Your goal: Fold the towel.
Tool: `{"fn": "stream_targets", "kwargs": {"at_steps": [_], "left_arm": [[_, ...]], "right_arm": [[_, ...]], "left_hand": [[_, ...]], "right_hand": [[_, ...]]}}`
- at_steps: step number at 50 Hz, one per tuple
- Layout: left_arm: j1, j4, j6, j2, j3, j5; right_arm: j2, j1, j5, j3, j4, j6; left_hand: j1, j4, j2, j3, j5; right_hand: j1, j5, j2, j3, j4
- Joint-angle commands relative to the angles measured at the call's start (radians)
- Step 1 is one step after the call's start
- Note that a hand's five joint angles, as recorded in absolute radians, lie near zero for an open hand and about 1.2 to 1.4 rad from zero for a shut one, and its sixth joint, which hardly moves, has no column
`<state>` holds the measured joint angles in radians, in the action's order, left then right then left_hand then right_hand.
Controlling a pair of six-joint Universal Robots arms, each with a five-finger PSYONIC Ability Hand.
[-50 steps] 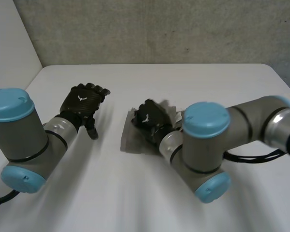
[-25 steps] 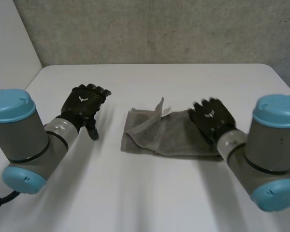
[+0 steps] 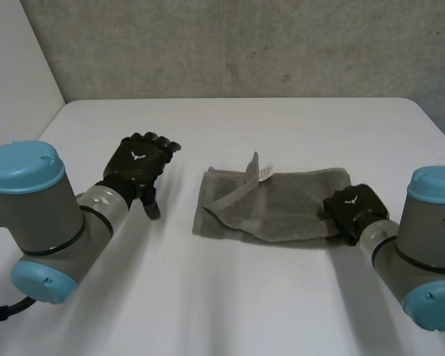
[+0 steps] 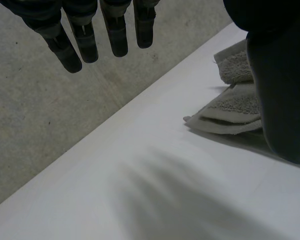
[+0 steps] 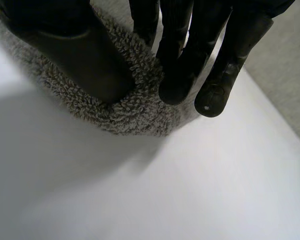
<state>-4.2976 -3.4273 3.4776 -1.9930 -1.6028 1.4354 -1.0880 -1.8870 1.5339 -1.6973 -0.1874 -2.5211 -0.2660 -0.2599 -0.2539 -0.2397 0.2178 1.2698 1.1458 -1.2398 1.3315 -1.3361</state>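
Lying flat on the white table (image 3: 230, 297), the grey towel (image 3: 282, 204) sits about midway between the table's far and near edges, a little toward its right edge. The end of the towel nearer the table's left edge is doubled over on a slant, and a small white label (image 3: 264, 172) stands up from that flap.

The right hand (image 3: 354, 206) is on the towel's near corner on the side toward the table's right edge. In the right wrist view its thumb (image 5: 80, 55) presses down on the terry cloth (image 5: 135, 112) while its curled fingers (image 5: 182, 75) close against the same corner, so the cloth bunches up between them.

The left hand (image 3: 139, 163) is over bare table between the towel and the table's left edge, apart from the cloth. In the left wrist view its fingers (image 4: 115, 35) hang straight and slightly spread, with nothing in them, and the folded end of the towel (image 4: 235, 107) lies beyond the thumb.
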Motion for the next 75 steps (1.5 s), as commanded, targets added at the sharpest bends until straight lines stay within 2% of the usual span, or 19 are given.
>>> {"fn": "stream_targets", "kwargs": {"at_steps": [1,4,7,17,23,25,26,27,28,30,32,33,34,36,44,51,59,66,75], "left_arm": [[0.001,0.007,0.0,0.017,0.02,0.002],[0.001,0.007,-0.002,0.028,0.026,0.002],[0.001,0.005,-0.006,0.051,0.043,0.002],[-0.005,0.01,-0.196,0.109,0.115,0.003],[-0.004,0.013,-0.229,0.111,0.136,0.003],[0.002,0.022,-0.23,0.106,0.141,0.003],[0.002,0.022,-0.23,0.106,0.141,0.003],[0.004,0.023,-0.23,0.1,0.142,0.003],[0.004,0.023,-0.23,0.1,0.142,0.003],[0.009,0.023,-0.23,0.092,0.142,0.003],[0.013,0.023,-0.23,0.086,0.145,0.003],[0.019,0.022,-0.23,0.074,0.152,0.003],[0.019,0.022,-0.23,0.074,0.152,0.003],[0.035,0.025,-0.238,0.047,0.175,0.008],[0.071,0.036,-0.296,-0.018,0.225,0.069],[0.122,0.082,-0.345,-0.111,0.288,0.072],[0.209,0.18,-0.334,-0.288,0.434,0.08],[0.233,0.276,-0.307,-0.46,0.55,0.152],[0.231,0.312,-0.275,-0.448,0.54,0.223]], "right_arm": [[-0.049,-0.03,-0.015,0.122,0.016,0.01],[-0.046,-0.06,-0.026,0.16,0.019,0.027],[-0.032,-0.156,-0.072,0.249,0.022,0.094],[0.21,-0.446,-0.261,0.468,0.039,0.508],[0.292,-0.483,-0.219,0.547,0.054,0.548],[0.307,-0.483,-0.125,0.568,0.051,0.513],[0.307,-0.483,-0.124,0.568,0.051,0.513],[0.301,-0.48,-0.086,0.567,0.046,0.478],[0.301,-0.48,-0.086,0.567,0.046,0.478],[0.26,-0.471,-0.04,0.561,0.049,0.365],[0.22,-0.466,-0.032,0.548,0.052,0.288],[0.179,-0.462,-0.028,0.529,0.055,0.198],[0.178,-0.462,-0.028,0.528,0.055,0.197],[0.104,-0.425,-0.026,0.483,0.059,0.011],[0.016,-0.279,-0.04,0.39,0.166,-0.31],[0.023,-0.228,-0.055,0.372,0.226,-0.389],[0.097,-0.179,-0.109,0.387,0.221,-0.441],[0.203,-0.158,-0.15,0.435,0.218,-0.508],[0.252,-0.161,-0.161,0.453,0.221,-0.502]], "left_hand": [[0.091,0.085,0.079,0.064,-0.217],[0.091,0.085,0.079,0.064,-0.217],[0.091,0.085,0.079,0.064,-0.217],[0.091,0.085,0.079,0.064,-0.217],[0.091,0.085,0.079,0.064,-0.217],[0.091,0.085,0.079,0.064,-0.217],[0.091,0.085,0.079,0.064,-0.217],[0.091,0.085,0.079,0.064,-0.217],[0.091,0.085,0.079,0.064,-0.217],[0.091,0.085,0.079,0.064,-0.217],[0.091,0.085,0.079,0.064,-0.217],[0.091,0.085,0.079,0.064,-0.217],[0.091,0.085,0.079,0.064,-0.217],[0.091,0.085,0.079,0.064,-0.217],[0.085,0.079,0.073,0.059,-0.211],[0.082,0.076,0.07,0.056,-0.208],[0.079,0.073,0.067,0.053,-0.205],[0.073,0.067,0.061,0.047,-0.199],[0.073,0.067,0.061,0.047,-0.199]], "right_hand": [[0.126,0.076,-0.156,0.065,-0.06],[0.126,0.076,-0.156,0.065,-0.06],[0.126,0.076,-0.156,0.065,-0.06],[0.126,0.076,-0.156,0.065,-0.06],[0.126,0.076,-0.156,0.065,-0.06],[-0.57,-0.621,0.54,-0.632,0.637],[-0.574,-0.625,0.544,-0.636,0.64],[-0.766,-0.817,0.736,-0.828,0.832],[-0.768,-0.818,0.738,-0.83,0.834],[-0.999,-1.049,0.969,-1.06,1.065],[-1.095,-1.146,1.065,-1.157,1.162],[-1.095,-1.146,1.065,-1.157,1.162],[-1.095,-1.146,1.065,-1.157,1.162],[-1.095,-1.146,1.065,-1.157,1.162],[-1.095,-1.146,1.065,-1.157,1.162],[-1.095,-1.146,1.065,-1.157,1.162],[-1.095,-1.146,1.065,-1.157,1.162],[-1.095,-1.146,1.065,-1.157,1.162],[-1.095,-1.146,1.065,-1.157,1.162]]}}
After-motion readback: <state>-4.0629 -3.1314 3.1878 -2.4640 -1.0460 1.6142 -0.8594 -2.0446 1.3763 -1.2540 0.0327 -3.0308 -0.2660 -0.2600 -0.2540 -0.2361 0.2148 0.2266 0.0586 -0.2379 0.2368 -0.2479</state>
